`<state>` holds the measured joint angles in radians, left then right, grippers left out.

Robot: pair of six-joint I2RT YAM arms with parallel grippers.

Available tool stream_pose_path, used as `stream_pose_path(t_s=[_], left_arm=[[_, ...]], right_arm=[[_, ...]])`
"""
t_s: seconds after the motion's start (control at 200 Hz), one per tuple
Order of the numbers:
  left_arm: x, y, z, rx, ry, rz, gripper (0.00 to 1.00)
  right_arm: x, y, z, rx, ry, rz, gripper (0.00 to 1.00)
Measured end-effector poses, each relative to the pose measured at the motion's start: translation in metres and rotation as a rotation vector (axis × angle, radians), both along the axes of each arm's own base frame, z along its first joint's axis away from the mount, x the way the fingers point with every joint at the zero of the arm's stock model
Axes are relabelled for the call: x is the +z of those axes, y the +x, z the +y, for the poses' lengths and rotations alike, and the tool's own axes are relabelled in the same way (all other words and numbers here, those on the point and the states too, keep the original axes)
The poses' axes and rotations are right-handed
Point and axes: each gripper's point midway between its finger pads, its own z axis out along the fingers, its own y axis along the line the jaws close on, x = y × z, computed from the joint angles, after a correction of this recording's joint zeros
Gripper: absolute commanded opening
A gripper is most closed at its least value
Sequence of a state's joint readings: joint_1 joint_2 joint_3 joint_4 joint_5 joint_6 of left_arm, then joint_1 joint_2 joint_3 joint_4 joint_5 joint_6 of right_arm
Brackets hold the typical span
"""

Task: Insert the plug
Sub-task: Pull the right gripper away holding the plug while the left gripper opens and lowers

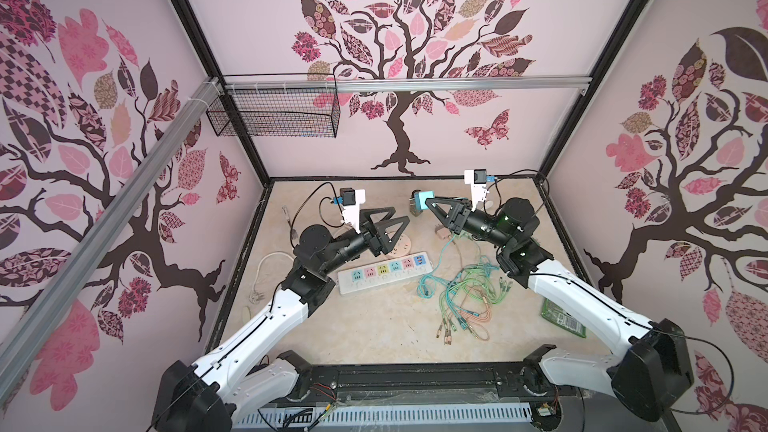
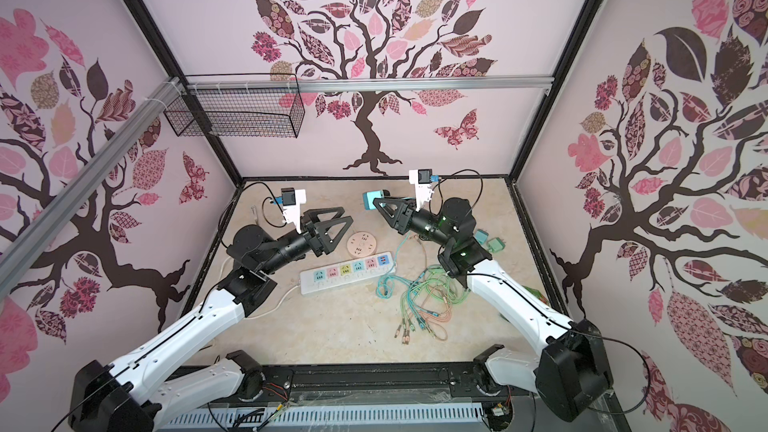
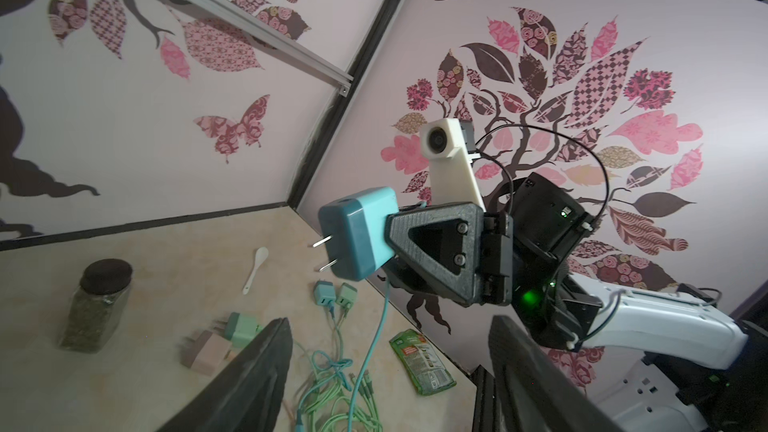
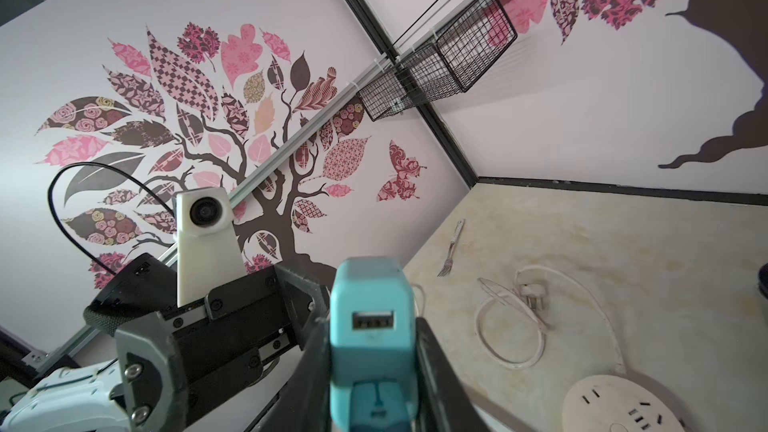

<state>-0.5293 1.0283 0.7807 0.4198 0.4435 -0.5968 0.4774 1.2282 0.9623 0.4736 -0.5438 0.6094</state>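
Gripping the teal plug (image 3: 357,238) by its sides, our right gripper (image 1: 430,201) is clamped firmly on it. The two prongs (image 3: 324,253) are bare and point sideways, away from the fingers. Our left gripper (image 1: 397,218) has its jaws spread wide with nothing between them.

We hold the plug in the air, well above the power strip (image 1: 384,270) and beyond its far right end. The left gripper hangs above the strip's far edge, facing the plug. A teal cable (image 3: 372,351) seems to drop from the plug towards the tangle of cables (image 1: 465,297) lying just right of the strip.

As we judge it, the pick-up is done and one arm alone carries the plug. The greater part is left: turning the prongs downward, carrying the plug over a socket on the strip, lining up and pressing in. Every socket on the strip looks empty.
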Motion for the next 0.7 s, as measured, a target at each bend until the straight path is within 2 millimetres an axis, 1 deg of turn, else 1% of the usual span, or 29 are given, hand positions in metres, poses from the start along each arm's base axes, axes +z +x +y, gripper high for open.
stream_pose_path(t_s=[0.09,0.175,0.285,0.4,0.55,0.7], left_arm=[[-0.014,0.012,0.021,0.089,0.042,0.051,0.78],[-0.035,0.020,0.036,0.159,0.101,0.117,0.78],[-0.057,0.022,0.042,0.199,0.165,0.177,0.78],[-0.074,0.023,0.048,0.233,0.208,0.219,0.78],[-0.089,0.026,0.055,0.279,0.249,0.260,0.78],[-0.105,0.030,0.065,0.336,0.293,0.310,0.77]], right_arm=[[0.009,0.005,-0.004,-0.025,-0.062,-0.026,0.04],[0.026,0.009,-0.011,-0.056,-0.111,-0.069,0.04],[0.052,0.012,-0.020,-0.098,-0.162,-0.136,0.04],[0.081,0.016,-0.027,-0.142,-0.207,-0.210,0.04],[0.116,0.026,-0.029,-0.189,-0.248,-0.287,0.04],[0.142,0.038,-0.028,-0.219,-0.275,-0.347,0.04]])
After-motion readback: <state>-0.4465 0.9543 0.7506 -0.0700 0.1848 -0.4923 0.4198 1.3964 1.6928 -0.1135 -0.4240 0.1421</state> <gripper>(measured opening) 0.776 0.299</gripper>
